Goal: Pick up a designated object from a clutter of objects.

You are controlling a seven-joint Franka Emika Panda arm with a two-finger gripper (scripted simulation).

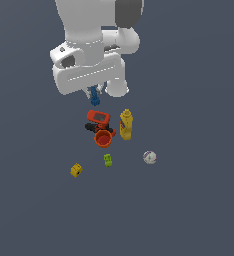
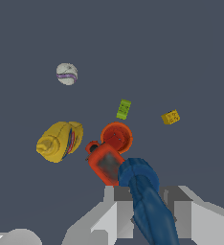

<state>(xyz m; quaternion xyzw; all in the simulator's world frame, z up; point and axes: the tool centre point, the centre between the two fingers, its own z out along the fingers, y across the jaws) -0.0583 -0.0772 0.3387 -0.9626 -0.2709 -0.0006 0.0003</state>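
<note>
With the jaws of my gripper (image 1: 95, 93) pinching the blue piece (image 1: 94, 95), I judge the pick largely done: it hangs above the red flat device (image 1: 98, 117), apart from it; only lifting clear remains.

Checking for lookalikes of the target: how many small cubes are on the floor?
2. The green cube lies just beyond the orange-red cup; the yellow cube sits apart, further toward the exterior view's left. None seems hidden.

Cup (image 1: 104, 139) between device (image 1: 98, 117) and cube (image 1: 108, 160)
</note>
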